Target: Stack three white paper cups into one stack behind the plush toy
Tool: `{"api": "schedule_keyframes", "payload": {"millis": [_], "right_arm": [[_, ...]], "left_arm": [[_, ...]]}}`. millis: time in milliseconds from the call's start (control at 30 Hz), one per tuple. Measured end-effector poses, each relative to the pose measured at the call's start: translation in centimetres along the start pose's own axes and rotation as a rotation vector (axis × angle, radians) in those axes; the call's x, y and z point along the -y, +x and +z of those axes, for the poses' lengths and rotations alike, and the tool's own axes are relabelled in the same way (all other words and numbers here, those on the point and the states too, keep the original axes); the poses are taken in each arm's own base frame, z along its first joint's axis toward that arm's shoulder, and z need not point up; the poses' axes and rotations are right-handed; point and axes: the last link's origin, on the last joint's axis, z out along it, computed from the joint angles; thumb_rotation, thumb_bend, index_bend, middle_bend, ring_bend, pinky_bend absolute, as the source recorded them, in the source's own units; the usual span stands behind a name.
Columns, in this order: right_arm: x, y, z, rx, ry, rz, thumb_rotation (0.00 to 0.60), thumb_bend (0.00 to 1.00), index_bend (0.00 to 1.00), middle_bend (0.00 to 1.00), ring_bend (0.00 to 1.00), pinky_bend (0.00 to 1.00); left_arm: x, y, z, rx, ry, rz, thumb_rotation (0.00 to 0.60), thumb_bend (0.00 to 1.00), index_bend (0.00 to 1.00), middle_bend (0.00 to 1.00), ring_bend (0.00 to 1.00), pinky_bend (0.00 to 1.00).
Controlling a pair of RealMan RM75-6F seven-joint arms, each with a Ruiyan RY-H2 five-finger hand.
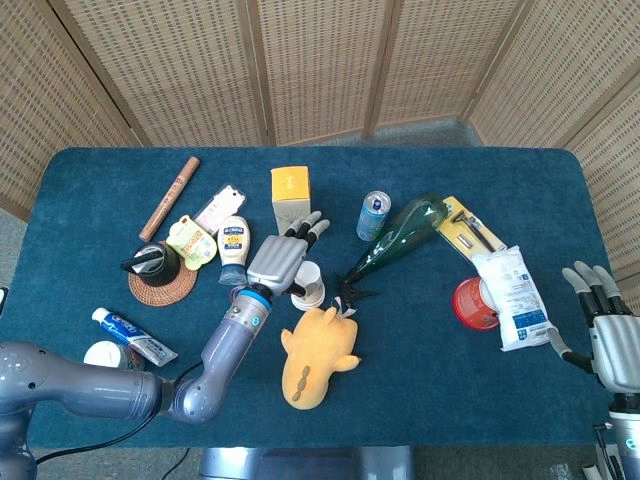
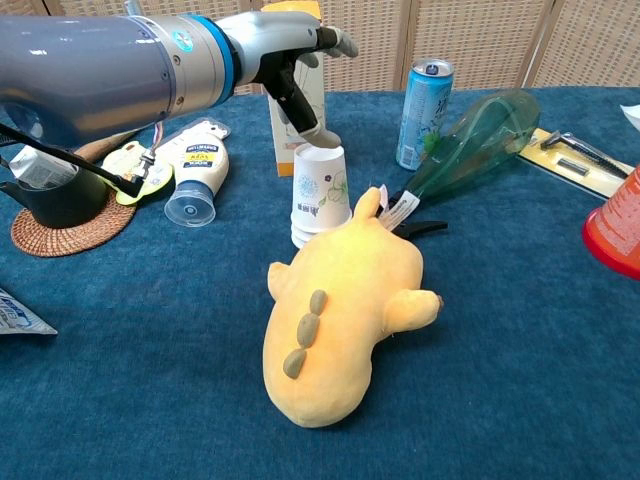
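Note:
A stack of white paper cups (image 2: 320, 196) (image 1: 309, 284) stands upright on the blue table just behind the yellow plush toy (image 2: 343, 304) (image 1: 317, 355). My left hand (image 2: 297, 55) (image 1: 284, 255) hovers over and slightly left of the stack, fingers spread, holding nothing; its thumb tip is near the top cup's rim. My right hand (image 1: 610, 322) stays at the table's right edge, fingers apart and empty, seen only in the head view.
A yellow-topped carton (image 1: 290, 201) stands behind the cups. A blue can (image 2: 424, 113) and a green bottle (image 2: 478, 138) lie to the right. A mayonnaise bottle (image 2: 197, 176), a black pot on a coaster (image 2: 52, 200), a red cup (image 1: 473, 302) and a white packet (image 1: 515, 296) are around.

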Motion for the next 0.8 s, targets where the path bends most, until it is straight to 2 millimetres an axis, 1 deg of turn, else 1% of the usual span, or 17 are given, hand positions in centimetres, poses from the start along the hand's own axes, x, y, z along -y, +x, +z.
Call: {"api": "schedule_keyframes", "payload": {"millis": [133,233,400,567,800], "right_arm": [[0.1,-0.1,0.0,0.002,0.002,-0.002,0.600,0.34,0.10,0.00,0.00,0.37],[0.2,-0.2,0.0,0.005,0.004,-0.004,0.600,0.34,0.10,0.00,0.00,0.37],[0.3,-0.3,-0.1,0.007,0.006,-0.007,0.600,0.34,0.10,0.00,0.00,0.37],[0.1,-0.3,0.0,0.007,0.002,-0.007,0.600,0.34,0.10,0.00,0.00,0.37],[0.3,-0.4,-0.1,0.010,0.009,-0.006,0.600,0.33,0.10,0.00,0.00,0.36]], "left_arm": [[0.3,0.4,-0.5,0.009,-0.005,-0.009,0.600,0.29,0.00,0.00,0.00,0.42],[1.0,0.7,-0.9,0.016,0.003,0.004,0.600,0.29,0.00,0.00,0.00,0.42],[2.0,0.2,-1.1,0.020,0.029,0.010,0.600,0.29,0.00,0.00,0.00,0.42],[2.1,-0.4,-1.6,0.046,0.023,-0.001,0.600,0.29,0.00,0.00,0.00,0.42],[2.3,0.0,-2.3,0.024,0.002,0.036,0.600,0.29,0.00,0.00,0.00,0.42]]}}
